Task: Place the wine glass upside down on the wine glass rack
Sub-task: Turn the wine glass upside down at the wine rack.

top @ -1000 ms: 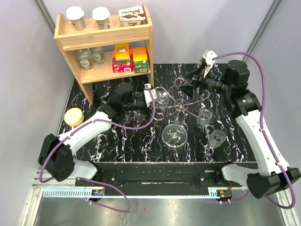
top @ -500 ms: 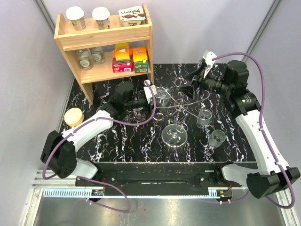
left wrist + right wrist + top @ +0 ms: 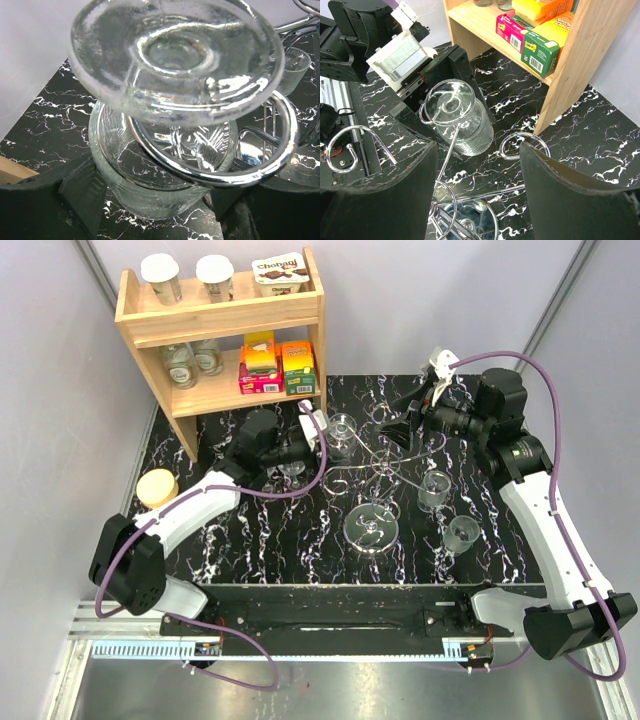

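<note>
A clear wine glass [image 3: 343, 425] hangs upside down, its round foot [image 3: 175, 55] on top and its ribbed bowl [image 3: 470, 130] below. My left gripper [image 3: 322, 443] is shut on the bowl, one black finger on each side. The foot sits just above a chrome scroll ring [image 3: 280, 150] of the wine glass rack [image 3: 371, 525], a silver wire stand on a shiny disc base. My right gripper [image 3: 403, 420] hovers open over the rack's far side. Rack wires [image 3: 523, 133] show below its fingers.
Two more glasses [image 3: 435, 488] [image 3: 461, 533] stand right of the rack. A wooden shelf [image 3: 220, 330] with jars and boxes rises at the back left, close to the held glass. A yellow lid [image 3: 157, 487] lies near the left table edge.
My left gripper has carried the wine glass toward the far side, bringing its foot over the scroll ring. The right arm has hardly moved.
</note>
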Robot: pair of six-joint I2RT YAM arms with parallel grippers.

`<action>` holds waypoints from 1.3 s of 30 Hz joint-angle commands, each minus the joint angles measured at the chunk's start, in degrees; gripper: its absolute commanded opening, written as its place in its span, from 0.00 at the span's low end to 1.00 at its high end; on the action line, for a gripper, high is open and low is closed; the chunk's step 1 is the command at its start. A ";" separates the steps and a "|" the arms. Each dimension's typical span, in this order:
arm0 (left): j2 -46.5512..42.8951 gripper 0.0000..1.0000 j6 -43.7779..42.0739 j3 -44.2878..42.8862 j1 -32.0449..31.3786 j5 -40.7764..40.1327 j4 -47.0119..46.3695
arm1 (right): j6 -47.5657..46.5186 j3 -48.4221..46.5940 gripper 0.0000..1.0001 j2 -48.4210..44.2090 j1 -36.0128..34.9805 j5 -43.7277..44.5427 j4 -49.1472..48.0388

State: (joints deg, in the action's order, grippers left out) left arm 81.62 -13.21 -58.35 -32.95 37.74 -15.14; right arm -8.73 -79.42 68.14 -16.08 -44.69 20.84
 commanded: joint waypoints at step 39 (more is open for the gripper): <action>-6.13 0.00 -1.02 5.26 0.34 3.84 -6.05 | 0.38 1.02 0.73 -0.38 0.96 -1.72 -2.73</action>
State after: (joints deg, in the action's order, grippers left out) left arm 77.21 -11.60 -50.85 -31.83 40.10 -20.36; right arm -8.71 -78.39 68.16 -15.59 -45.25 20.62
